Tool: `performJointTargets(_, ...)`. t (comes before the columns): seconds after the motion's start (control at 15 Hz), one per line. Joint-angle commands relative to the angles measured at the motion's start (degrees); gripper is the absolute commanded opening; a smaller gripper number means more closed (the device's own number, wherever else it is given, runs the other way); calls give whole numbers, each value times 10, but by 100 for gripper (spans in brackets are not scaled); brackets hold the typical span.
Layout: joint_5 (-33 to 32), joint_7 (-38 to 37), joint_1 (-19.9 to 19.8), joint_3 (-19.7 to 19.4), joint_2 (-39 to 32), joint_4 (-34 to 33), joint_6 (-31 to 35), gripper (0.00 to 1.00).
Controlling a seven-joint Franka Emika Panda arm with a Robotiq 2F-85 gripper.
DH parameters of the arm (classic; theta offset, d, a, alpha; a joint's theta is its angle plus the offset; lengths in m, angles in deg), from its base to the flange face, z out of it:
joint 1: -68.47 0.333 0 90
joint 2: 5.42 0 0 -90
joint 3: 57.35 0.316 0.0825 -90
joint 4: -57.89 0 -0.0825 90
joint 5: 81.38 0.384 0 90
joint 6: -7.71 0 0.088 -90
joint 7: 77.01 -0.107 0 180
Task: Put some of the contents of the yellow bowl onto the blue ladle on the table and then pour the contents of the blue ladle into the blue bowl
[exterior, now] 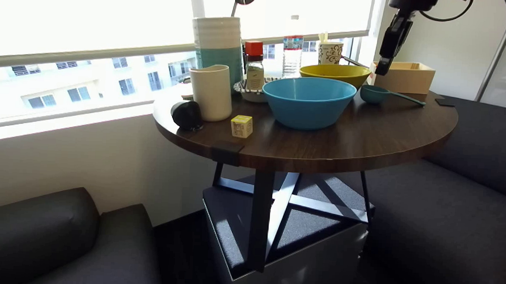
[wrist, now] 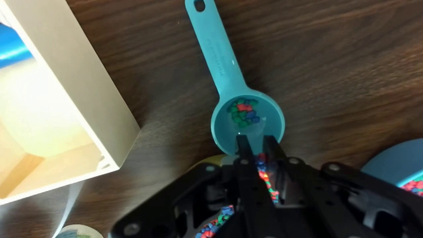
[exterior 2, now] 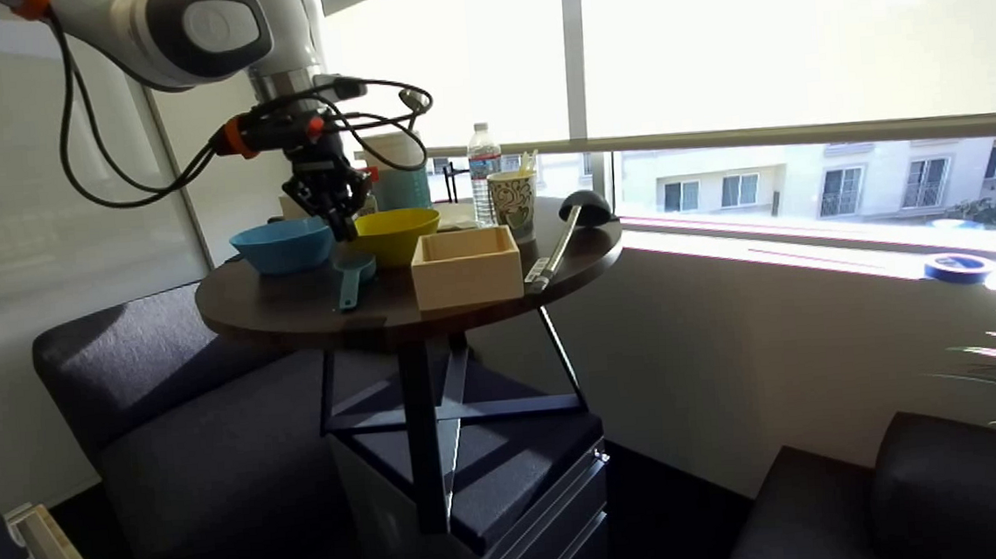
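Observation:
The blue ladle (wrist: 231,86) lies flat on the dark round table (exterior: 363,149), several green, red and blue bits in its cup. Against its cup stands the yellow bowl (exterior 2: 399,236), full of coloured bits and mostly hidden by my gripper in the wrist view. My gripper (wrist: 255,140) hangs over the near side of the ladle's cup, shut down to a narrow gap. Red and blue bits show in that gap; whether they are gripped or lie in the bowl below, I cannot tell. The blue bowl (exterior: 308,104) stands beside the yellow one and holds bits too.
A pale wooden box (exterior 2: 467,275) stands near the ladle. Beyond it are a patterned paper cup (exterior 2: 512,204), a water bottle (exterior 2: 482,171) and a black-headed spoon (exterior 2: 585,208). A white cup (exterior: 211,93), a jar (exterior: 255,76) and a small cube (exterior: 241,127) sit past the blue bowl.

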Motion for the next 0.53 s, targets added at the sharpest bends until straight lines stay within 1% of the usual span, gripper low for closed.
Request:
performJointTargets(0.0,28,17,11,-6,-6,16,40,4)
performJointTargets(0.27,30,18,10,-6,-13,26,67,4)
performJointTargets(0.47,26,17,7,-8,-11,32,75,4)
